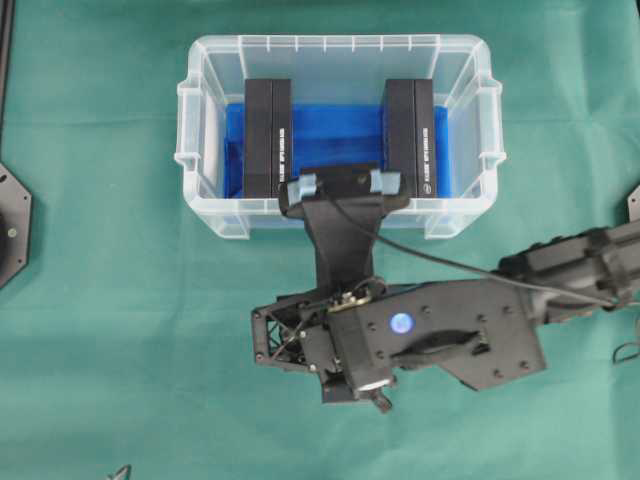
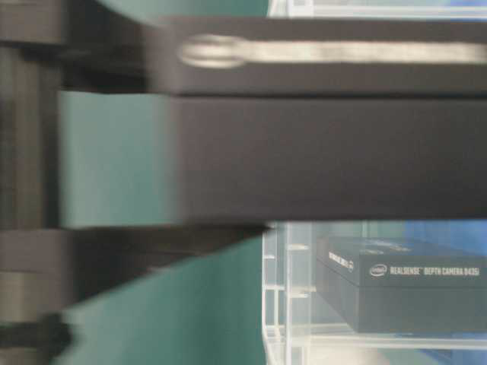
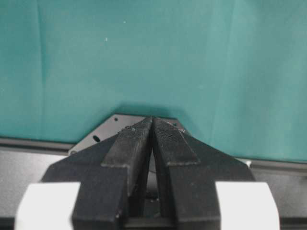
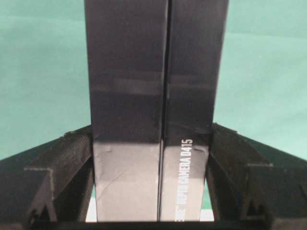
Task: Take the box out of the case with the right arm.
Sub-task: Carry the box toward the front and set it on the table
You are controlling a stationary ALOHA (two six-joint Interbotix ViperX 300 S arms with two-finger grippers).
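**Box in right hand, near front wall of case**

The right hand (image 4: 152, 143) grips a black depth-camera box (image 4: 153, 96) across its width, jaws partly spread around it. In the overhead view the box (image 1: 345, 183) sits centre frame, past the front rim of the case (image 1: 200, 215). Two boxes (image 1: 267, 135) remain inside. Risk: the box may slip from the grip or catch the rim. The left hand (image 3: 152, 143) is closed, empty.

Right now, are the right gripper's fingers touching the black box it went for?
Touching. The right wrist view shows the black RealSense box clamped between the right gripper, both fingers flush against its sides with no gap.
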